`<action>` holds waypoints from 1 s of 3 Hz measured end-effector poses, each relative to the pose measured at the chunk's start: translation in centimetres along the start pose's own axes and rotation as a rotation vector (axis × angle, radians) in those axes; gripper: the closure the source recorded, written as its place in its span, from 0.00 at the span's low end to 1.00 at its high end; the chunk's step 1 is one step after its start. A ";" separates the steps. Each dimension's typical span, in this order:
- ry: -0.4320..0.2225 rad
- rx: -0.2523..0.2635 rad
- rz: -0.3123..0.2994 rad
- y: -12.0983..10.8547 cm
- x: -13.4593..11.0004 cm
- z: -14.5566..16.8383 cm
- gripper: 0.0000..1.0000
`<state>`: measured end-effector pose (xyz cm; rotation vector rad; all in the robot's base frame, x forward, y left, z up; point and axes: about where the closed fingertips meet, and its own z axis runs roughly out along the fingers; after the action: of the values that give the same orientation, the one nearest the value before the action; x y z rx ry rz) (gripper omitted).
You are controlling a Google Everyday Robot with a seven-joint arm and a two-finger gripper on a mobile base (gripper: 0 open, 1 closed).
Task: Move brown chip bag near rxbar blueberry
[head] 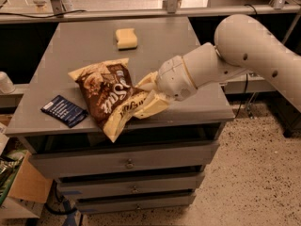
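Observation:
The brown chip bag [107,95], dark brown with white script and tan-yellow ends, lies tilted near the front of the grey cabinet top [155,41], its lower end past the front edge. My gripper [146,99] is opening on the bag's right side, its cream fingers [151,105] still on the bag. The white arm reaches in from the right. The rxbar blueberry [64,110], a small flat navy wrapper, lies at the front left, just left of the bag and a short gap from it.
A pale yellow sponge-like block [126,38] sits at the back centre of the top. Drawers [127,163] run below the front edge. A cardboard box [26,182] and clutter stand on the floor at the left. A counter rail runs behind.

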<state>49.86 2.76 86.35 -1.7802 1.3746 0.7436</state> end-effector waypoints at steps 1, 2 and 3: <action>-0.009 -0.010 -0.008 0.0 0.0 1.3 0.61; -0.008 -0.010 -0.016 -0.2 -0.1 1.7 0.38; -0.002 -0.008 -0.024 -0.3 -0.2 1.8 0.14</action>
<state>50.11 4.39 85.58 -1.7986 1.3480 0.7383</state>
